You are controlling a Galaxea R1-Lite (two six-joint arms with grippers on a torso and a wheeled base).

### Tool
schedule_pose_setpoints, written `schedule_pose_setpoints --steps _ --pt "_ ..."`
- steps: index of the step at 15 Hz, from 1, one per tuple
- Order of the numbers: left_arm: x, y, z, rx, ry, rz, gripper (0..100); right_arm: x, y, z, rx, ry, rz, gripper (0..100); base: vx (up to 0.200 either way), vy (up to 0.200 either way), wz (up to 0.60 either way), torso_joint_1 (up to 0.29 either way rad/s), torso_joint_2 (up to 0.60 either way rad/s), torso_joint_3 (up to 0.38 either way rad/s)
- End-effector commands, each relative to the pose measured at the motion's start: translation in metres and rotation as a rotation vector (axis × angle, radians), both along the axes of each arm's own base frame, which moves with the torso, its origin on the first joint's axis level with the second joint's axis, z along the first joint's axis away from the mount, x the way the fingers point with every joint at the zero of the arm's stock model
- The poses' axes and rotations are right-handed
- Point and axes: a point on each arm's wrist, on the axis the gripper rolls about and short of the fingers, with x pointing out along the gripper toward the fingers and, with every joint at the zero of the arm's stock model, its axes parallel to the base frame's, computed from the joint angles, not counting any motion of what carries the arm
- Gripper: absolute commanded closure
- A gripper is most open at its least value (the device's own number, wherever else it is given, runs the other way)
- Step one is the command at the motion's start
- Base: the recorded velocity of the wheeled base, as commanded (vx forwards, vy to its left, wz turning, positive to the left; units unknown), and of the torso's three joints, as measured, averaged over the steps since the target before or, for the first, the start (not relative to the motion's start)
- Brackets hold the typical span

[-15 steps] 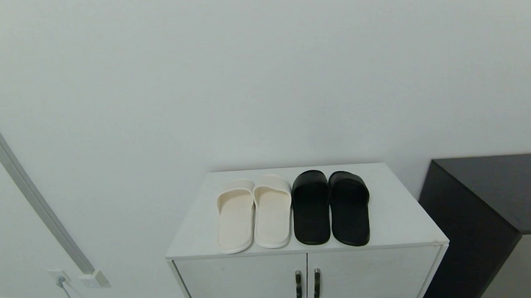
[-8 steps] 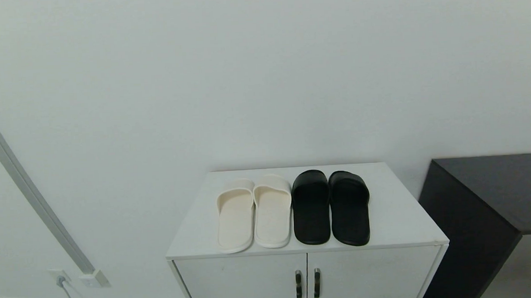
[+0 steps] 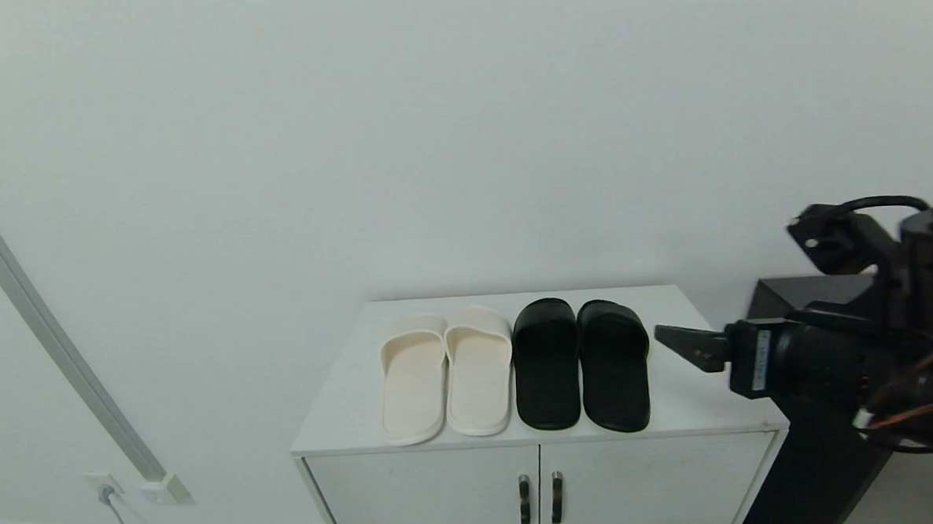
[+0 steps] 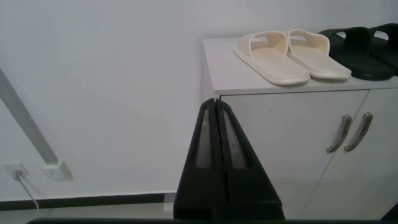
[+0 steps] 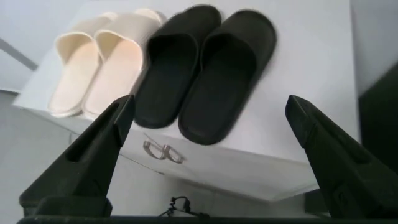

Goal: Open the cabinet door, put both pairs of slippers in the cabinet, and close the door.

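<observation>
Door-opening is judged pending: white two-door cabinet (image 3: 649,482) shut, cream slipper pair (image 3: 446,373) and black slipper pair (image 3: 581,365) on its top, right pincer (image 5: 209,106) spread wide, left pincer (image 4: 216,102) closed empty; a metal handle (image 3: 556,497) is to be gripped next.

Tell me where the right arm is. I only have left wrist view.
Observer: The right gripper hangs over the right end of the white cabinet top, just right of the black slippers and not touching them.
Operator: Open or shut?
Observer: Open. Right wrist view shows its fingers spread wide, with the black pair framed between them.
Operator: Anything on the cabinet's right side to watch for?
Observer: Yes, a dark cabinet stands close beside it on the right.
</observation>
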Motion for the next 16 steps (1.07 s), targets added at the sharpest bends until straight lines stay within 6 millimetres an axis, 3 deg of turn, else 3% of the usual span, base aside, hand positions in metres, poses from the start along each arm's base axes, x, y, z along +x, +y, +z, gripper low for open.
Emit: schedule_pose_setpoints --steps 1,4,7,11,16 --pt "0.0 0.0 0.0 -0.001 0.0 0.0 100 0.033 0.053 -0.025 -0.054 0.065 -0.025 0 0.0 0.0 0.0 0.0 0.0 0.0" --pt "0.0 0.0 0.0 0.001 0.0 0.0 100 0.054 0.079 -0.043 -0.108 0.058 -0.117 0 0.0 0.0 0.0 0.0 0.0 0.0" --pt "0.0 0.0 0.0 -0.001 0.0 0.0 100 0.08 0.104 -0.073 -0.137 -0.006 -0.239 0 0.0 0.0 0.0 0.0 0.0 0.0" --pt "0.0 0.0 0.0 0.001 0.0 0.0 100 0.104 0.12 -0.101 -0.165 -0.005 -0.293 0 0.0 0.0 0.0 0.0 0.0 0.0" --pt "0.0 0.0 0.0 0.001 0.0 -0.002 100 0.141 0.128 -0.114 -0.158 -0.037 -0.357 0 0.0 0.0 0.0 0.0 0.0 0.0"
